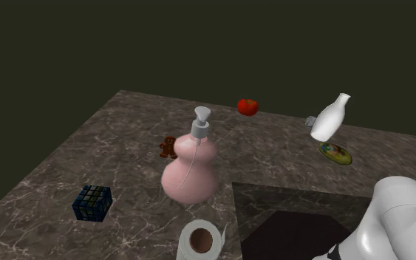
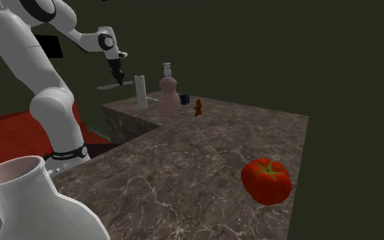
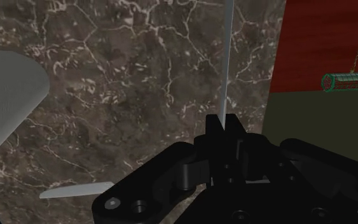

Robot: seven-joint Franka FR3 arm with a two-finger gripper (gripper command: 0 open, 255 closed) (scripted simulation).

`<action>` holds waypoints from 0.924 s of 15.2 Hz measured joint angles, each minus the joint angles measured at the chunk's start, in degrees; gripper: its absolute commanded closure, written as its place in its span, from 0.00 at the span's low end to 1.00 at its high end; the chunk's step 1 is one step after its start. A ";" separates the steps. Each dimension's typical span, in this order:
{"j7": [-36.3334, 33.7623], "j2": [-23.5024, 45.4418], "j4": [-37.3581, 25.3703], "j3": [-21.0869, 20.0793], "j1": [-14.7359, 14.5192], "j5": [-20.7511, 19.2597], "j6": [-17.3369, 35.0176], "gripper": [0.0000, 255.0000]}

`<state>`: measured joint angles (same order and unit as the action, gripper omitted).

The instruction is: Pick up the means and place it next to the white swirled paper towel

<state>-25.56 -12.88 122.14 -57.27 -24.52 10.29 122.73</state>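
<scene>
The black gripper (image 3: pixel 225 122) is pinched tight on a thin pale strip (image 3: pixel 229 32) and holds it up in the air over the marble counter (image 3: pixel 139 76), at about nine o'clock from the white paper towel roll (image 2: pixel 140 92) in the second exterior view.
</scene>
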 measured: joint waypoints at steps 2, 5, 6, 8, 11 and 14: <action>-0.40 0.73 1.21 -0.60 0.25 -0.53 1.72 1.00; -1.21 2.08 2.69 -1.58 0.73 -1.63 4.14 1.00; -1.40 2.26 3.37 -1.80 0.74 -1.74 4.93 1.00; -2.34 3.67 4.02 -2.70 1.33 -3.06 6.51 1.00; -3.82 5.45 5.37 -3.88 1.92 -4.88 8.94 1.00; -5.38 7.36 6.66 -4.87 2.53 -7.01 11.28 1.00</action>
<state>-30.94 -5.52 128.80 -62.14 -21.98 3.28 134.01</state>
